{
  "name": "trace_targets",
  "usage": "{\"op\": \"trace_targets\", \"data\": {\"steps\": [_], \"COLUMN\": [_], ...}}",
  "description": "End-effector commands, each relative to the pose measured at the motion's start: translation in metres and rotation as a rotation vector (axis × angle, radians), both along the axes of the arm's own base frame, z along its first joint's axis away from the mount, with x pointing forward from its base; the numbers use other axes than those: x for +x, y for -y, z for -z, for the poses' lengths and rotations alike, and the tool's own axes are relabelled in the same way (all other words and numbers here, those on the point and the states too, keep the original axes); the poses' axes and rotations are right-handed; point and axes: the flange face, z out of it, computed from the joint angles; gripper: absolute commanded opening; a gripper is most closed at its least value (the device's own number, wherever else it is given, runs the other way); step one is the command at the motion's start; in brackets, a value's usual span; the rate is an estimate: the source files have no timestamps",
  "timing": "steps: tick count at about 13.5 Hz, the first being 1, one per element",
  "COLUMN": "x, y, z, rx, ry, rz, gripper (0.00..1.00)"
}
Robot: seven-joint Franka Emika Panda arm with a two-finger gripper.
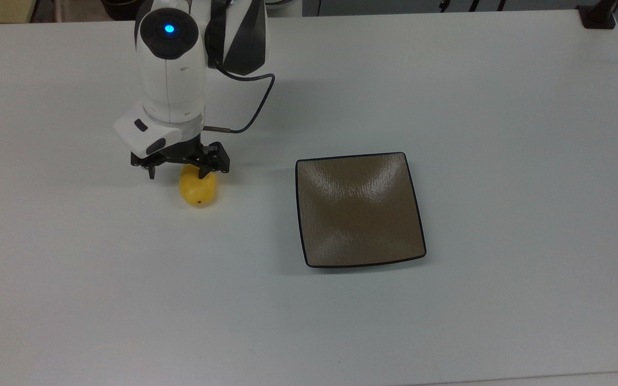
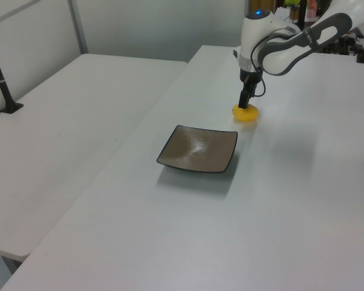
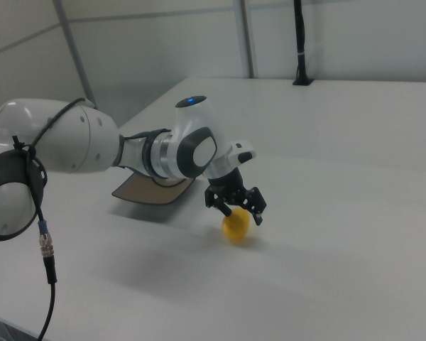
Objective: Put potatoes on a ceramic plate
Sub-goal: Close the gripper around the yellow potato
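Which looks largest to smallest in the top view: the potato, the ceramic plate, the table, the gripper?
1. Table
2. Ceramic plate
3. Gripper, open; it sits nearer the camera, so its rank over the potato is unsure
4. Potato

1. I see the potato (image 1: 198,188) lying on the table (image 1: 448,80), well apart from the ceramic plate (image 1: 360,209), which sits to the top view's right of it.
2. My gripper (image 1: 176,171) hangs just over the potato's far end, one finger to the top view's left of it, the other above it.
3. In the right view, the plate (image 3: 138,192) lies behind the arm (image 3: 156,153), and the potato (image 3: 236,226) lies to the right view's right.
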Motion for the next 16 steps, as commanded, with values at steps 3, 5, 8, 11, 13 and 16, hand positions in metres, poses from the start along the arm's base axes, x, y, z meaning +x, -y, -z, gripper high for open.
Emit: {"op": "trace_targets", "data": {"steps": [3,5,8,11,13,16], "x": [0.003,0.004,0.004,0.004,0.004,0.005], "y": [-0.008,-0.016,-0.029,-0.029,-0.029,-0.026], "z": [0.012,0.012,0.019,0.02,0.02,0.018], "rx": [-0.005,0.0,0.004,0.004,0.002,0.009], "ry": [0.001,0.001,-0.009,-0.01,-0.012,-0.005], "rz": [-0.027,-0.039,-0.056,-0.055,-0.063,-0.047], "gripper": [1.0,1.0,1.0,1.0,0.9,0.11]}}
